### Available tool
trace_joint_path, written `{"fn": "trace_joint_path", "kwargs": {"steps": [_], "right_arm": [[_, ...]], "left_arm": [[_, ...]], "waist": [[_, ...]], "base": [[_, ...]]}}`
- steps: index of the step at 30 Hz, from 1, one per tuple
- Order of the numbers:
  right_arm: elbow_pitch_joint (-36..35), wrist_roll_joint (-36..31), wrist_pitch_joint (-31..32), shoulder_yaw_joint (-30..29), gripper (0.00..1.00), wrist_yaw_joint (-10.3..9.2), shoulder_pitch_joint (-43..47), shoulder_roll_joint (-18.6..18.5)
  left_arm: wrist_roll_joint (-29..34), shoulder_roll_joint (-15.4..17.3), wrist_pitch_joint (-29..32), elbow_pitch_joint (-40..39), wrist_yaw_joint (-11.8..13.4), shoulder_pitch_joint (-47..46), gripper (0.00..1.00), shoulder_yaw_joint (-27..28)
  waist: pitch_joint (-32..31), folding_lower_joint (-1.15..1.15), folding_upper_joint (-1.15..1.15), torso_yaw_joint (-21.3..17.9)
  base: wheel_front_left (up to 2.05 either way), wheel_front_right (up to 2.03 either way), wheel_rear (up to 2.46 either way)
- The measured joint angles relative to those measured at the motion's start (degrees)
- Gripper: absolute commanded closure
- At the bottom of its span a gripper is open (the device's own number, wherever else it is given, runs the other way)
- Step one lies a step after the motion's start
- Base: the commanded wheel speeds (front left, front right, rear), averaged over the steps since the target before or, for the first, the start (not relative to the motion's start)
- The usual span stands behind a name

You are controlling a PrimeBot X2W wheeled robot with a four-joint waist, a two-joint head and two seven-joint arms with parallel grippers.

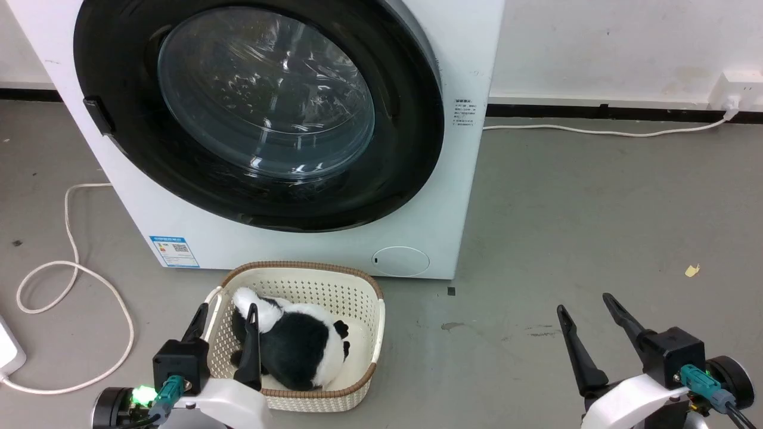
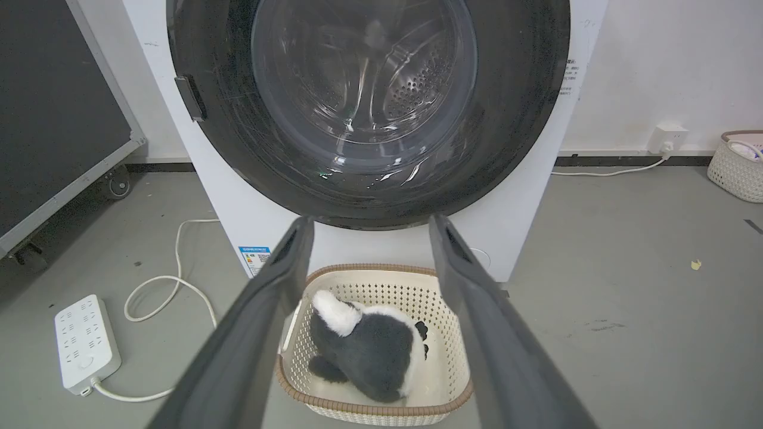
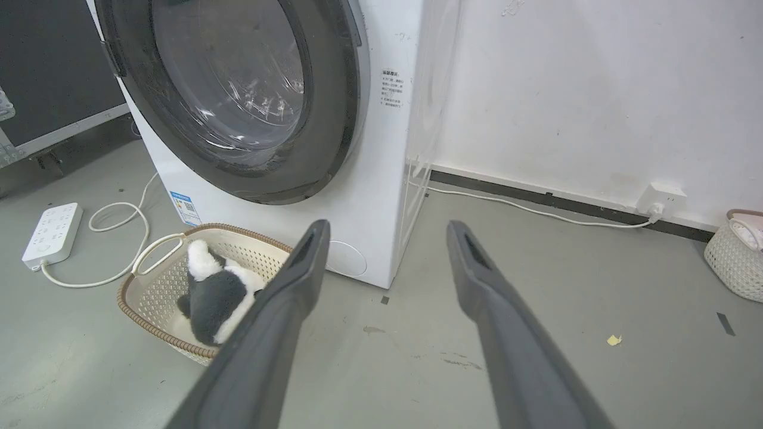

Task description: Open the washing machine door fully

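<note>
The washing machine door [image 1: 262, 113] is a big round door with a glossy black rim and a bulging clear glass centre; it lies flat against the white machine front, with a dark handle [image 1: 98, 115] at its left edge. It also faces me in the left wrist view [image 2: 363, 101] and stands at an angle in the right wrist view [image 3: 232, 89]. My left gripper [image 1: 225, 313] hangs open over the basket, well short of the door. My right gripper [image 1: 587, 304] is open above bare floor to the right of the machine, holding nothing.
A cream basket [image 1: 357, 298] with a black-and-white plush toy [image 1: 298, 348] sits on the floor in front of the machine. A white cable [image 1: 71, 268] and power strip [image 2: 86, 342] lie left. Another basket [image 3: 736, 253] and a wall socket [image 3: 658, 199] stand right.
</note>
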Motion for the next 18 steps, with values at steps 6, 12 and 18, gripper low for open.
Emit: {"fn": "trace_joint_path", "kwargs": {"steps": [6, 12, 18], "right_arm": [[-0.1, 0.4, -0.5, 0.0, 0.0, 0.0, 0.0, 0.0], [-0.2, 0.4, -1.3, 0.0, 0.0, 0.0, 0.0, 0.0], [-0.4, 0.3, -2.0, 0.1, 0.0, 0.0, 0.0, -0.1]], "left_arm": [[-0.1, 0.0, -0.6, 0.0, 0.0, 0.0, 0.0, -0.4], [-0.2, 0.0, -1.2, 0.1, 0.2, 0.0, 0.0, -0.9], [-0.6, 0.0, -2.1, 0.0, 0.8, 0.0, 0.0, -1.3]], "waist": [[0.2, 0.0, 0.0, 0.1], [0.5, 0.0, 0.0, 0.3], [1.5, 0.0, 0.0, 0.8]], "base": [[0.0, 0.0, 0.0], [0.0, 0.0, 0.0], [0.0, 0.0, 0.0]]}}
